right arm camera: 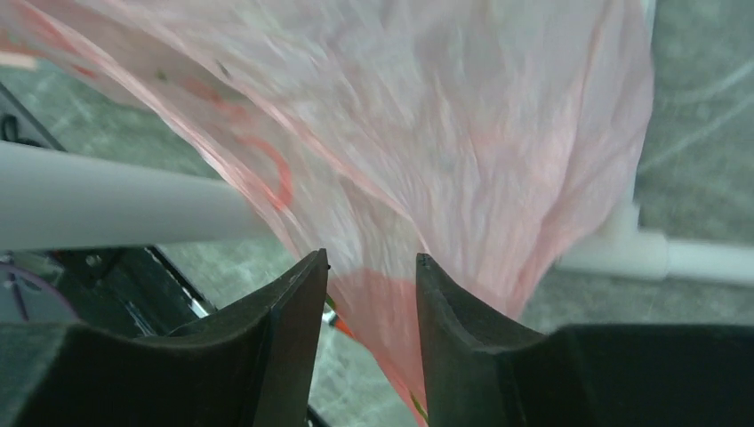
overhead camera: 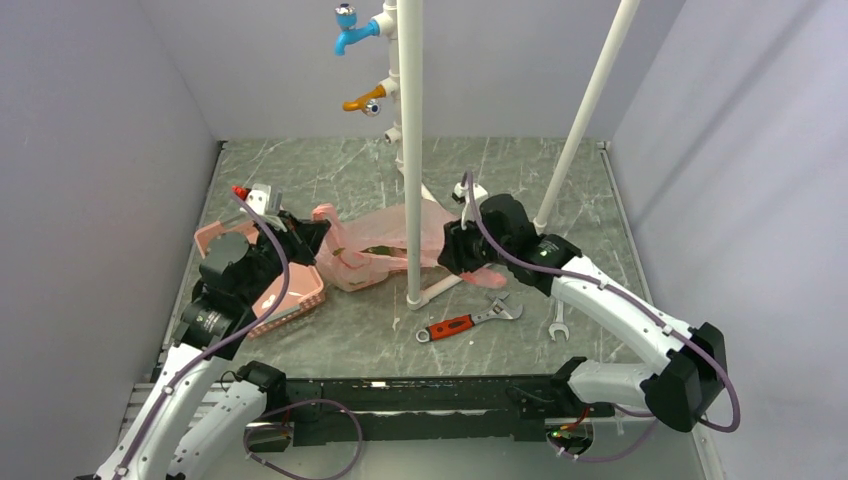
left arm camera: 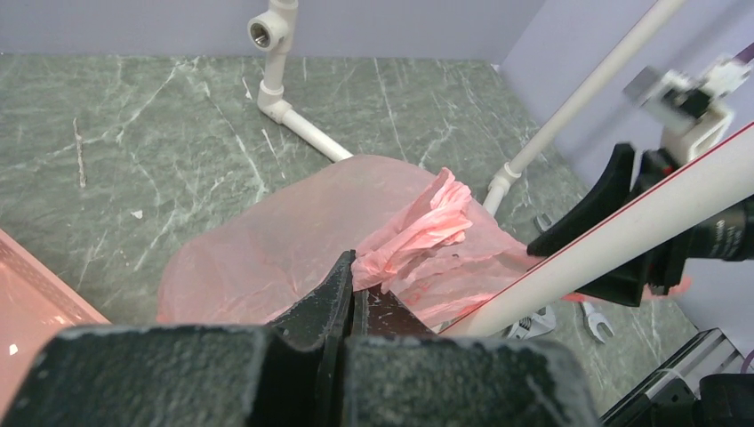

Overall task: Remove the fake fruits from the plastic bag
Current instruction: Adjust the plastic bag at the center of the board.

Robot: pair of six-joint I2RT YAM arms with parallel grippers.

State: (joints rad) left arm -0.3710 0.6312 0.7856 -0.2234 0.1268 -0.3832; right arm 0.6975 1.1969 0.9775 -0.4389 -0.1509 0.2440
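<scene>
We saw the plastic bag (overhead camera: 365, 250) mid-worktop beside the upright white pipe (overhead camera: 411, 150), left gripper (left arm camera: 351, 267) clenched on its bunched edge, right gripper (right arm camera: 372, 262) straddling film, grip unclear, open worktop (overhead camera: 300, 170) toward the far edge.

Marbled table (overhead camera: 380, 340) holds the plastic bag (overhead camera: 375, 245), pink basket (overhead camera: 296, 297), red-handled wrench (overhead camera: 462, 324), spanner (overhead camera: 558, 322).

We're on the plastic bag (overhead camera: 352, 262), left of centre in the overhead view. It's thin, translucent pink and crinkled, lying low and pulled out sideways across mid-frame. In the left wrist view its near end is gathered into a crumpled twist at centre. A dark greenish fake fruit (overhead camera: 379, 247) shows faintly through the film, and how many more sit inside we can't tell.
</scene>
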